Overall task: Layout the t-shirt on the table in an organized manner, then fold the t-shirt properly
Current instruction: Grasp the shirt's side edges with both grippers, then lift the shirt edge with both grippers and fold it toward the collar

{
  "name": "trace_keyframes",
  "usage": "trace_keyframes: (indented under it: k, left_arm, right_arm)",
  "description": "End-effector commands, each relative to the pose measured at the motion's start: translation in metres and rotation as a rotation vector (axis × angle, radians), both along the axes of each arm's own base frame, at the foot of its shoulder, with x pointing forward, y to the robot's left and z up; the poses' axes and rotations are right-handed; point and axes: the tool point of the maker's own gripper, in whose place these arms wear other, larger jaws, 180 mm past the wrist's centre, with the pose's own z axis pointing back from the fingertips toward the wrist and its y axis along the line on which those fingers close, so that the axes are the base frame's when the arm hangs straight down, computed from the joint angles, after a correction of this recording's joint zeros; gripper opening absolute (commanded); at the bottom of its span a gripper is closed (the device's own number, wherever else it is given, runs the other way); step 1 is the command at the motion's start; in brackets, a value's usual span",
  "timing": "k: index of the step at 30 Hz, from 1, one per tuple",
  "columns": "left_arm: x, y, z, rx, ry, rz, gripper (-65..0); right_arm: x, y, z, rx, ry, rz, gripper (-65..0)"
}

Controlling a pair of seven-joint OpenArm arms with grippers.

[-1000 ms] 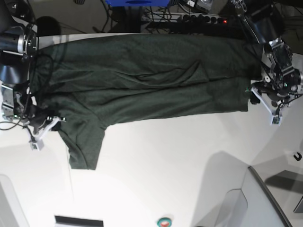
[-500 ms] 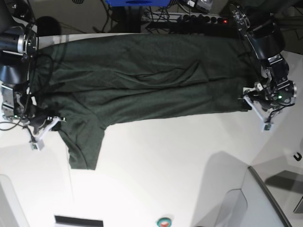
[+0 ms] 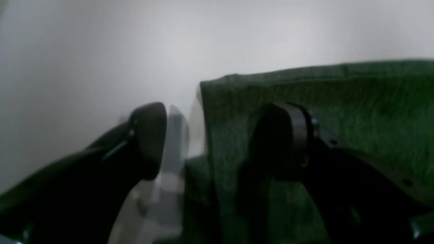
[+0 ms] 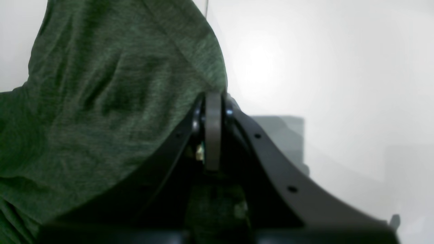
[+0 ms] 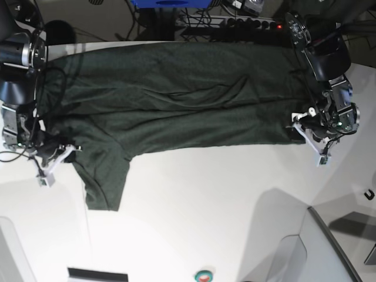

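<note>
The dark green t-shirt (image 5: pixel 176 100) lies spread lengthwise across the white table (image 5: pixel 205 205), one sleeve hanging toward the front at the left. My left gripper (image 5: pixel 302 130) is open at the shirt's right hem corner. In the left wrist view it (image 3: pixel 217 135) straddles the hem edge of the t-shirt (image 3: pixel 339 101), one finger above bare table (image 3: pixel 101 51), the other above cloth. My right gripper (image 5: pixel 59 155) is at the shirt's left end by the sleeve. The right wrist view shows it (image 4: pixel 213 101) shut on a raised edge of the t-shirt (image 4: pixel 101 101).
A power strip with cables (image 5: pixel 247 23) and a blue object (image 5: pixel 170 4) sit beyond the far edge. A grey panel (image 5: pixel 329 247) rises at the front right. A round button (image 5: pixel 204 275) sits at the front edge, a small black hook (image 5: pixel 369 194) at the right.
My left gripper has moved leftward in the base view, from beside the shirt onto its hem corner. The right arm and the shirt have stayed put.
</note>
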Motion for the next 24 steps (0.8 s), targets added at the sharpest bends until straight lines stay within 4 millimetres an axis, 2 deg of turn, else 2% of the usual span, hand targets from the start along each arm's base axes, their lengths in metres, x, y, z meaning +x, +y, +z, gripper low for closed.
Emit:
trace_keyframes:
  k: [1,3,5,7,8,10,20,24]
  left_arm:
    - [0.005,0.003,0.000,0.006,0.017,0.003,-21.7]
    - [0.003,-0.004,-0.011,-0.034,0.028,0.011,-29.6]
    - [0.005,-0.008,-0.014,-0.051,0.009,0.012,-43.3]
    - [0.011,-0.011,-0.011,-0.055,-0.025,0.007,-61.2]
    - [0.013,-0.011,-0.010,-0.056,-0.033,0.007,-65.0]
    - [0.023,-0.012,-0.003,-0.057,-0.055,0.007,-65.0]
    - [0.082,-0.009,0.045,-0.046,-0.180,0.001,-65.0]
    - [0.100,-0.006,0.071,-0.016,-0.239,-0.008,-65.0]
  right_arm:
    - [0.015,-0.008,0.016,-0.012,-0.049,0.003,-65.0]
    - [0.015,-0.008,0.016,-0.012,-0.049,0.003,-65.0]
    - [0.015,-0.008,0.016,-0.012,-0.049,0.003,-65.0]
    - [0.020,-0.008,0.021,-0.018,-0.068,0.007,-65.0]
    - [0.022,-0.008,0.025,-0.024,-0.082,0.010,-65.0]
    - [0.022,-0.009,0.028,-0.032,-0.094,0.015,-65.0]
    - [0.047,-0.013,0.062,-0.067,-0.197,0.030,-65.0]
    - [0.057,-0.014,0.077,-0.077,-0.236,0.035,-65.0]
